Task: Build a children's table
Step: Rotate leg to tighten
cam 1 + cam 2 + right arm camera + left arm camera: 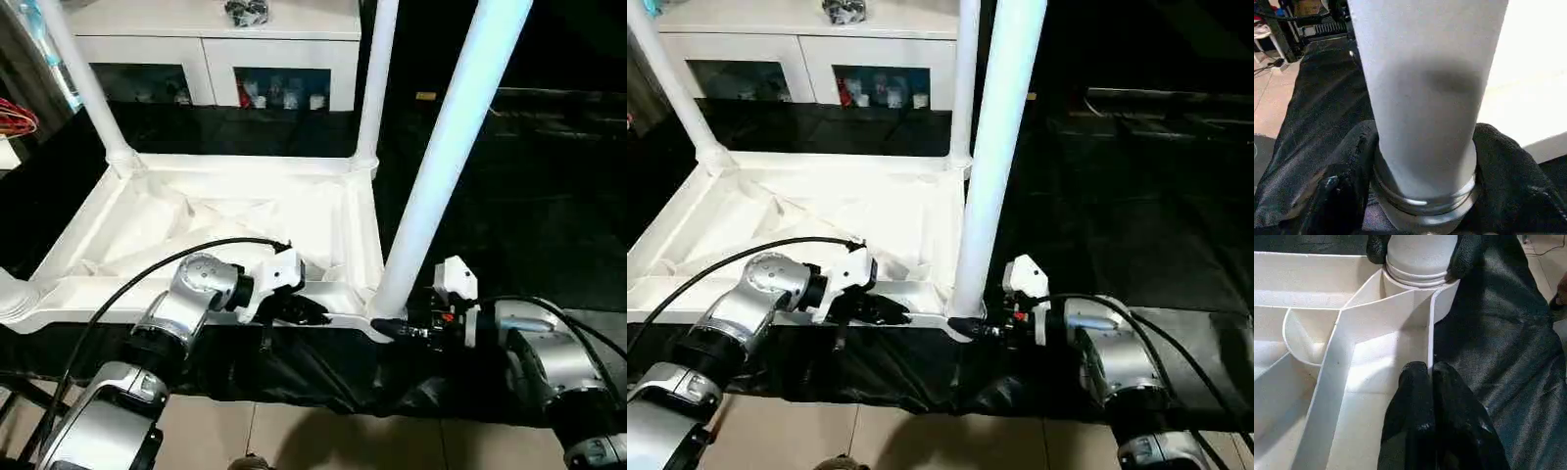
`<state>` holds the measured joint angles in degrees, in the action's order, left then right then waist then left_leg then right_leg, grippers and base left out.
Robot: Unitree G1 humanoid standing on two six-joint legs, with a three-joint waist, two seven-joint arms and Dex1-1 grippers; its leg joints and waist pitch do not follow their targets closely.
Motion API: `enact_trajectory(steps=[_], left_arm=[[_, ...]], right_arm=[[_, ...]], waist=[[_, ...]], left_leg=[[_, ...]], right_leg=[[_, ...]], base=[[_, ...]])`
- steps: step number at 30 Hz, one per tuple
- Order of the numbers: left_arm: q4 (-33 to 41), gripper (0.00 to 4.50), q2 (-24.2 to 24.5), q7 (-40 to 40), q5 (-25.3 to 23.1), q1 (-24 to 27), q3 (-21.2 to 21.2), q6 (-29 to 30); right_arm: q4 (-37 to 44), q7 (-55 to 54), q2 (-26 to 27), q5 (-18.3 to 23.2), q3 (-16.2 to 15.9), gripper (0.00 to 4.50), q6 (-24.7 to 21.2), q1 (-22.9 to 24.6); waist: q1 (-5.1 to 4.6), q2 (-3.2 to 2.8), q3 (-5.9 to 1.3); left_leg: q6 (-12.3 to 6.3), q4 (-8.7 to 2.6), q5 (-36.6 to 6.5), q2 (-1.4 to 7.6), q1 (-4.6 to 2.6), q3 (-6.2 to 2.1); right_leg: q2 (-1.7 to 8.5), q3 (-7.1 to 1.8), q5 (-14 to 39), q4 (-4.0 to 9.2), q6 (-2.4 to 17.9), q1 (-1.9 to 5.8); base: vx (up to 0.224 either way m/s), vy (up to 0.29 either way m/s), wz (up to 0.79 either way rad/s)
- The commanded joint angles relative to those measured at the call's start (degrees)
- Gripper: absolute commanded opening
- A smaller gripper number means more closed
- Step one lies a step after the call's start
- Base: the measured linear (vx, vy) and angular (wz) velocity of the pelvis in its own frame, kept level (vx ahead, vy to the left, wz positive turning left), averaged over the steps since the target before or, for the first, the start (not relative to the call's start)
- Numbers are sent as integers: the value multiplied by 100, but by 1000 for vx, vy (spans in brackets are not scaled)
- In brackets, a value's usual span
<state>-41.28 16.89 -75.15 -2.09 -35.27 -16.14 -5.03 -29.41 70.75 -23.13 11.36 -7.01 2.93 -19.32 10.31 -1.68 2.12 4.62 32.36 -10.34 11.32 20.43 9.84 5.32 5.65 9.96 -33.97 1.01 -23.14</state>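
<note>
The white tabletop (245, 211) lies upside down on black cloth, ribbed underside up. Legs stand in its far left corner (83, 78) and far right corner (377, 78). A third leg (446, 147) rises from the near right corner socket. My right gripper (389, 329) is shut around this leg's base, and its fingers (1352, 161) press the leg (1425, 98) from both sides. My left gripper (1422, 369) is shut on the thin near rim wall of the tabletop (1352, 313), close to that socket. A rounded white part (12, 294) sits at the near left corner.
A white glass-door cabinet (216, 49) stands behind the tabletop. Black cloth (509, 215) covers the surface to the right and hangs over the near edge. Pale floor tiles (294, 431) lie below. Red cables (15, 119) are at the far left.
</note>
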Motion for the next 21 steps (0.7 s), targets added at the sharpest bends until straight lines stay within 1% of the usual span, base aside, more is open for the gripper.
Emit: enact_trajectory(steps=[1,3,4,5,6,7,8,9,10,11,12,13,14,15,16,17,18,19,20,21], left_arm=[[76,0,-227,689,33,-127,132,-31],[51,0,-326,917,-17,-143,146,-9],[28,0,-442,1127,-45,-169,161,30],[-9,0,-583,1378,-88,-213,170,79],[-15,0,-606,1417,-95,-220,171,87],[-35,0,-680,1547,-117,-244,174,112],[-75,0,-858,1799,-174,-299,153,178],[-75,0,-858,1799,-174,-299,153,178],[-107,0,-1009,1987,-213,-346,134,236],[-130,0,-1158,2126,-233,-387,117,309],[-159,0,-1303,2302,-280,-431,91,364],[-162,0,-1418,2388,-292,-455,69,430],[-164,0,-1506,2450,-305,-472,54,478],[-173,0,-1600,2602,-371,-493,21,519],[-181,0,-1669,2709,-436,-504,-5,539],[-181,0,-1669,2709,-436,-504,-5,539],[-172,0,-1722,2784,-508,-495,-52,543],[-172,0,-1722,2784,-508,-495,-52,543],[-124,0,-1786,2822,-604,-439,-152,532],[-109,0,-1797,2841,-628,-419,-166,536]], right_arm=[[198,266,301,-49,-482,270,-17,183],[181,21,387,-106,-457,270,9,226],[46,-369,526,-205,-384,270,99,197],[-175,-885,711,-302,-273,270,76,101],[-211,-967,740,-316,-255,269,70,85],[-330,-1237,837,-365,-196,269,51,32],[-539,-1734,1053,-410,-95,268,-89,-86],[-539,-1734,1053,-410,-95,268,-89,-86],[-686,-2100,1224,-463,-42,268,-106,-173],[-811,-2454,1384,-542,-16,268,-65,-249],[-971,-2845,1556,-596,27,268,-118,-356],[-1125,-3237,1701,-655,68,268,-163,-470],[-1240,-3548,1811,-697,104,268,-221,-558],[-1416,-3893,1947,-738,135,268,-280,-691],[-1538,-4109,2059,-786,172,268,-283,-780],[-1538,-4109,2059,-786,172,268,-283,-780],[-1627,-4263,2169,-821,193,268,-242,-854],[-1627,-4263,2169,-821,193,268,-242,-854],[-1765,-4421,2315,-1033,104,268,-23,-964],[-1830,-4417,2365,-1050,108,268,74,-993]], waist=[[5,69,-329],[18,67,-318],[20,60,-299],[-3,62,-289],[-13,66,-277],[-19,74,-276],[-61,72,-263],[-88,74,-269],[-138,58,-268],[-168,61,-275],[-180,68,-280],[-215,46,-281],[-233,57,-280],[-236,55,-286],[-256,38,-295],[-261,38,-300],[-252,32,-307],[-257,35,-308],[-254,23,-320],[-256,14,-316]], left_leg=[[-485,-313,-1035,203,19,-26],[-462,-320,-1113,204,8,-24],[-395,-343,-1227,212,3,-32],[-294,-366,-1359,205,-8,-45],[-257,-375,-1450,192,-24,-44],[-225,-382,-1499,188,-29,-53],[-178,-392,-1597,178,-34,-58],[-161,-394,-1605,176,-32,-65],[-138,-404,-1628,173,-26,-74],[-116,-401,-1635,166,-42,-72],[-110,-401,-1611,165,-35,-77],[-84,-407,-1580,161,-24,-80],[-106,-403,-1572,151,-14,-80],[-116,-397,-1536,151,-13,-77],[-128,-390,-1509,154,-17,-72],[-140,-389,-1488,151,-14,-68],[-178,-378,-1443,151,-18,-59],[-191,-381,-1392,147,2,-64],[-219,-377,-1338,153,0,-58],[-217,-377,-1350,151,3,-54]], right_leg=[[368,-274,1466,407,1004,328],[374,-274,1646,430,962,318],[379,-279,1861,453,899,302],[385,-274,2079,472,849,297],[388,-267,2260,501,803,292],[401,-265,2415,516,748,303],[396,-264,2646,538,670,289],[400,-264,2682,541,652,296],[393,-263,2716,560,593,294],[392,-266,2685,559,601,279],[395,-266,2639,550,615,289],[392,-269,2554,544,647,288],[388,-261,2534,545,645,302],[386,-264,2479,539,652,305],[381,-275,2289,521,723,295],[374,-277,2210,513,741,298],[372,-282,2043,504,775,295],[372,-281,1958,489,795,314],[365,-281,1781,473,835,314],[367,-278,1727,476,863,314]], base=[[0,0,0],[0,0,0],[0,0,0],[0,0,0],[0,0,0],[0,0,0],[0,0,0],[0,0,0],[0,0,0],[0,0,0],[0,0,0],[0,0,0],[0,0,0],[0,0,0],[0,0,0],[0,0,0],[0,0,0],[0,0,0],[0,0,0],[0,0,0]])
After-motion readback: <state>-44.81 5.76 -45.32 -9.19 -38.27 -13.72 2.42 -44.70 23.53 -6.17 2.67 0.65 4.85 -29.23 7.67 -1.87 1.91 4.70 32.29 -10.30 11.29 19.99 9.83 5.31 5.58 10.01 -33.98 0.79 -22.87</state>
